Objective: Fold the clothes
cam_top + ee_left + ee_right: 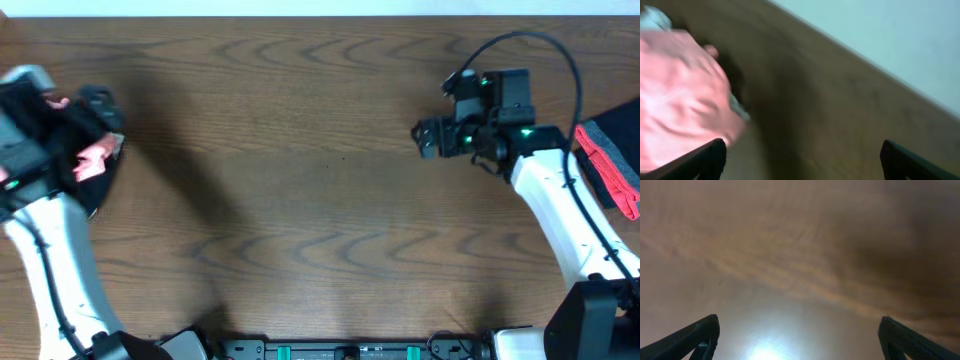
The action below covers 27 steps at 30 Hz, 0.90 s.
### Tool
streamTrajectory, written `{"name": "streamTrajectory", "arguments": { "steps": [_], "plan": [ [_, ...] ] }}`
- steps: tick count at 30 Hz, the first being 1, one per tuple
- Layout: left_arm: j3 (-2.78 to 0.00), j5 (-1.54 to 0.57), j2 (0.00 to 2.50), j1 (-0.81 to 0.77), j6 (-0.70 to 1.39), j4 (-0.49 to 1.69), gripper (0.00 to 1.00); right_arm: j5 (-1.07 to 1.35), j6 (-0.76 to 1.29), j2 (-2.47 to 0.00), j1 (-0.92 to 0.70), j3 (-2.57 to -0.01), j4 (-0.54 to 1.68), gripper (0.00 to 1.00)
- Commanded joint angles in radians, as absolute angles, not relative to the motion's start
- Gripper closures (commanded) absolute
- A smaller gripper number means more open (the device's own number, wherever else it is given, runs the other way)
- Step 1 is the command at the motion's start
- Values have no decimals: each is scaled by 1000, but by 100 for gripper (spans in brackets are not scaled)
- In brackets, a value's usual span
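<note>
The left gripper [802, 154] is holding its jaws spread wide with nothing between them. The right gripper [799, 332] is doing the same, hanging over bare desk [320, 190]. The salmon-pink T-shirt [680, 90] is lying bunched at the desk's far left edge, just beside the left jaws, which I'd judge are readying for a hold. The left wrist camera is showing its crumpled bulk; overhead, the arm is hiding most of it. Only overhead is catching a red cloth [615, 170] at the right edge.

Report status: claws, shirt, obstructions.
Left claw open, empty. Right claw open over table. Pink shirt bunched beside left claw. Other clothes at far right edge.
</note>
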State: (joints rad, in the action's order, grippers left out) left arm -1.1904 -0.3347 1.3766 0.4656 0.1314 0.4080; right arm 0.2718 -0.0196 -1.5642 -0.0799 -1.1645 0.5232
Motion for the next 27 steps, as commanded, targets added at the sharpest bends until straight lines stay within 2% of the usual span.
{"name": "streamTrajectory", "arguments": {
  "steps": [1,5,11,14,19,25,27],
  "plan": [
    [-1202,-159,1370,387,94,450,2,262,22,-1561,-14,-1186,493,1],
    [-1202,-160,1370,353,94,505,2,263,22,-1561,50,-1186,457,1],
    [-1202,-198,1319,370,82,588,2,295,35,-1523,93,-1185,566,1],
    [-1199,-258,1247,375,43,649,2,236,60,-1455,93,-1181,604,1],
    [-1136,-268,1057,375,-2,700,2,199,59,-1284,91,-1145,670,1],
    [-937,-307,746,375,17,695,2,198,59,-970,84,-911,671,4],
    [-872,-306,644,374,60,704,2,197,67,-842,84,-826,672,1]
  ]
}}
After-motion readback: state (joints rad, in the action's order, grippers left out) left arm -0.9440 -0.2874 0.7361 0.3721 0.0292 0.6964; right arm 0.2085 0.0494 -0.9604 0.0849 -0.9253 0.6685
